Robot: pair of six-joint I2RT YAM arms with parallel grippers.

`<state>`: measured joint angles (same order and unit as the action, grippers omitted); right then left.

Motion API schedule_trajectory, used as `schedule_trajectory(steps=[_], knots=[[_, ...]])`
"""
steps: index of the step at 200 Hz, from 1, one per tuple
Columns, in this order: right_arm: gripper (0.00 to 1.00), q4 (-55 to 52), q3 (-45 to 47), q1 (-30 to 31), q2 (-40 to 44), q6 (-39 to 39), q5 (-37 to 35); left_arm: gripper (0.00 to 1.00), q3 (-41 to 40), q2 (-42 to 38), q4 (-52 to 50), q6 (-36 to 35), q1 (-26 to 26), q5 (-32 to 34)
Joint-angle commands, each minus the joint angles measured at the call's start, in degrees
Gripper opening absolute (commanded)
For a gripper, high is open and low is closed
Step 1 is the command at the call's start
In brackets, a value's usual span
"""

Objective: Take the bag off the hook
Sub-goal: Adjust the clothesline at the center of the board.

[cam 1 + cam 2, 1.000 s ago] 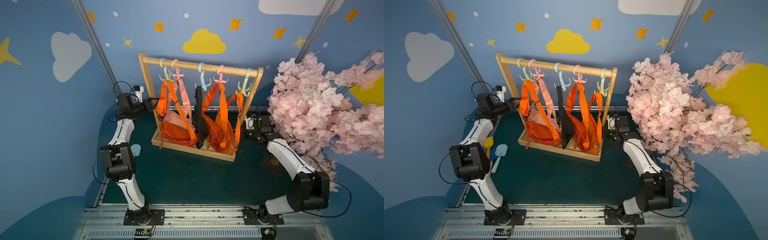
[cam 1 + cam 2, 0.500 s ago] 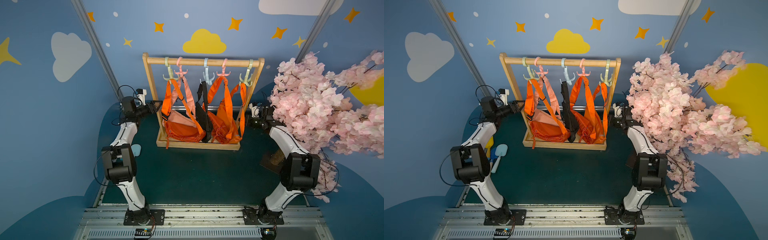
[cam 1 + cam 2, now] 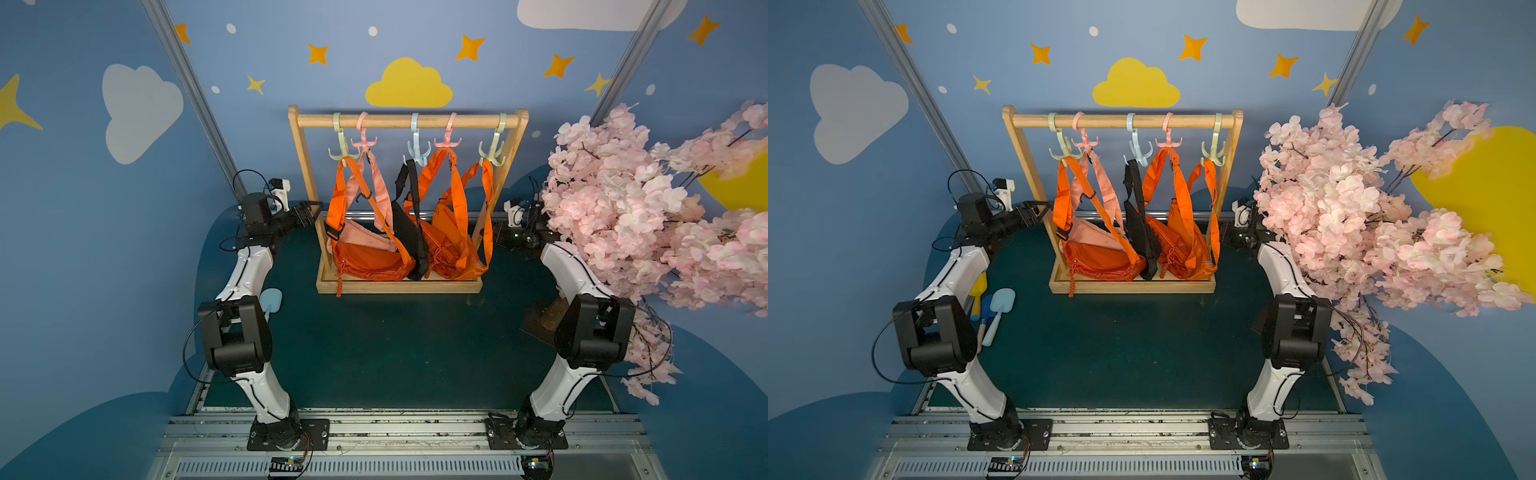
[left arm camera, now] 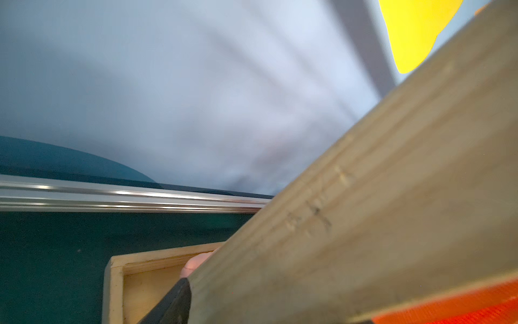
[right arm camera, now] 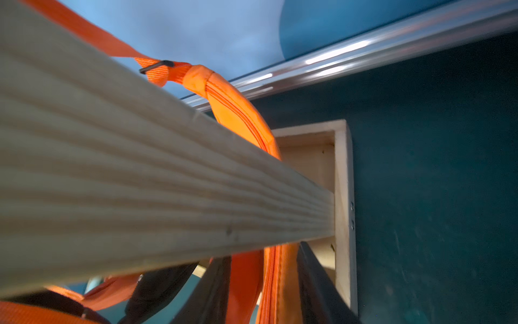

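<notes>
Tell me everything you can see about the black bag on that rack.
The black bag is a slim, matte fabric pouch with a wide strap. The strap hangs from the light blue hook, middle of the wooden rack. The pouch hangs tilted against an orange bag, its lower end reaching the rack's base.

both top views high, looking down on whole table (image 3: pixel 395 340), rack (image 3: pixel 390 121) centred; wrist views close against rack uprights (image 4: pixel 364 210).

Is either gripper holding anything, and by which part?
Cannot tell. Left gripper is at the left rack post; right gripper has nothing between its fingers, by the right post.
</notes>
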<state>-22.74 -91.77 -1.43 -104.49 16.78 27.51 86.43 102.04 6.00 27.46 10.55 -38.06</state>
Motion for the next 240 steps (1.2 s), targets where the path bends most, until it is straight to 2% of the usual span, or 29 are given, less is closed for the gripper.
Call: schedule_trajectory(steps=[1, 47, 107, 168, 240], knots=[[0.42, -3.68, -2.69, -1.82, 3.87, 3.32, -5.56, 0.72, -1.48, -4.10, -1.78, 0.58, 1.45, 4.53], [0.44, -9.15, -1.78, -2.15, 8.02, 4.92, -8.70, 0.73, -5.11, -10.01, -3.15, -1.57, 2.02, 8.22], [0.45, -8.39, 3.98, -2.22, 16.78, 6.42, -5.00, 0.74, -7.11, -16.70, -5.13, -6.06, 2.00, 11.35], [0.45, -7.23, 8.45, -1.40, 25.56, 5.27, 3.60, 0.78, -7.80, -19.47, -1.55, -10.21, 2.02, 3.14], [0.45, -4.45, 11.21, 4.47, 30.04, 0.90, 11.65, 0.79, -11.29, -22.01, 3.77, -10.83, 0.39, -2.82]])
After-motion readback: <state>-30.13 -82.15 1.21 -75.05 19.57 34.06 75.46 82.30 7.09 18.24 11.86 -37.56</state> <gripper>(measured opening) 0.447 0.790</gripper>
